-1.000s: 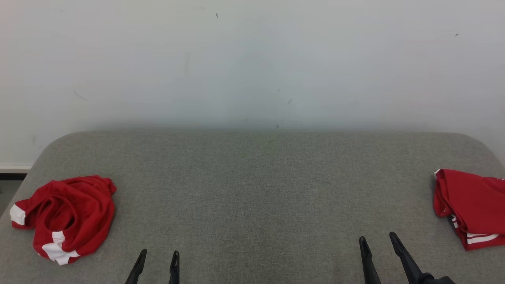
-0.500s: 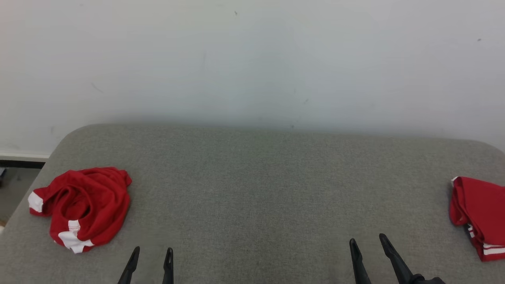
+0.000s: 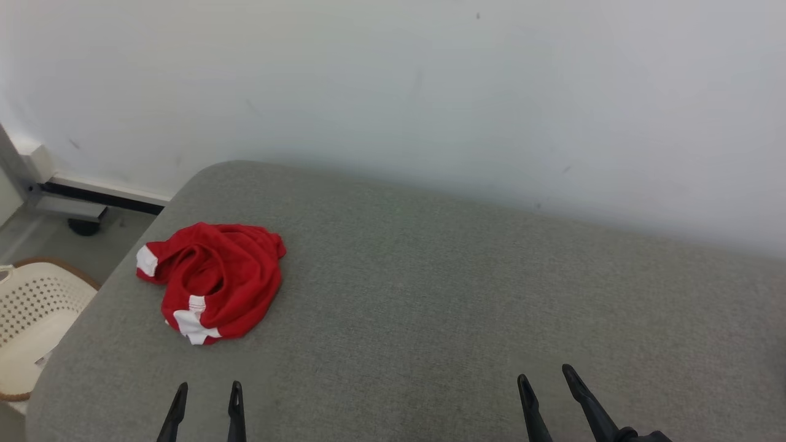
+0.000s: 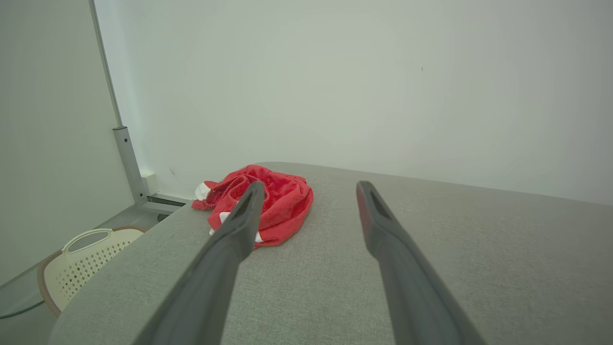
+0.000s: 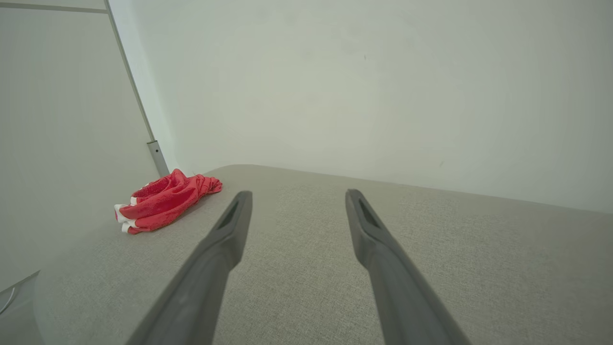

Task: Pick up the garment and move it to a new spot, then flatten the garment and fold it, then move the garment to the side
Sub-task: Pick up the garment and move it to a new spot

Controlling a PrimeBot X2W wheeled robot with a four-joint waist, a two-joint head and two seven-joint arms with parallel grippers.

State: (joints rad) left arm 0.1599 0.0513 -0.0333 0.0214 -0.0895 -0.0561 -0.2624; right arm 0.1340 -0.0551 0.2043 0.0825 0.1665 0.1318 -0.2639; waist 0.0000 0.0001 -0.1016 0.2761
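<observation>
**Garment not yet picked up, both grippers empty**

I see the red garment (image 3: pixel 212 282) with white trim lying in a crumpled heap on the grey padded table (image 3: pixel 430 294), near its rounded left end and towards the wall. It is bunched and rolled on itself, neither flattened nor folded.

My left gripper (image 3: pixel 209 385) hangs low at the near edge with its fingers spread and nothing between them. The garment is ahead of it and apart from it; in the left wrist view it sits just beyond the fingertips. My right gripper (image 3: pixel 545 372) is likewise spread and empty, well apart from the cloth over bare table.

I judge that no step is done. The pickup, the move to a new spot, the flattening, the fold and the final shift aside all remain. A perforated cream basket (image 3: pixel 31 313) stands on the floor off the left end.
</observation>
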